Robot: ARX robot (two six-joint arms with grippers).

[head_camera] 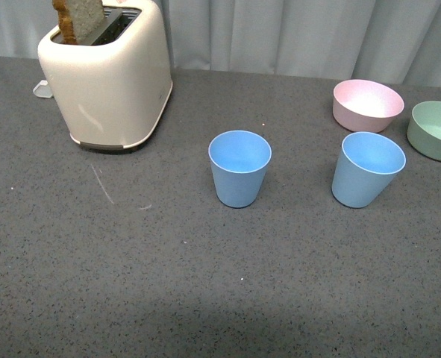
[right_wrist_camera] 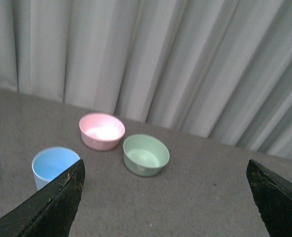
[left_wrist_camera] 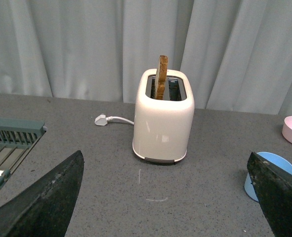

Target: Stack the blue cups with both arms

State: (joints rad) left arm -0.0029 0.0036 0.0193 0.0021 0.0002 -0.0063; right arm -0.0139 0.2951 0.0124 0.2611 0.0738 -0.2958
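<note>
Toaster [head_camera: 108,78], bread [head_camera: 77,19] in it, at 10 o'clock from left cup [head_camera: 239,168]; right cup [head_camera: 367,169] at 3 o'clock; from it, one bowl [head_camera: 367,104] at 12, other bowl [head_camera: 436,130] at 2.

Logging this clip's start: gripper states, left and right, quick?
Left gripper: open, holding nothing.
Right gripper: open, holding nothing.

**A:** where are the cams sitting?

**B:** front one's up high, tilted down at the bench [head_camera: 168,283]. Left wrist cam looks low through the left pincer [left_wrist_camera: 164,155] at the toaster [left_wrist_camera: 163,123] ahead; right wrist cam through the right pincer [right_wrist_camera: 165,162] at the pink bowl [right_wrist_camera: 102,129] and green bowl [right_wrist_camera: 146,154].

**A:** overlap?

**B:** front shares the toaster with left, bowls with right.
</note>
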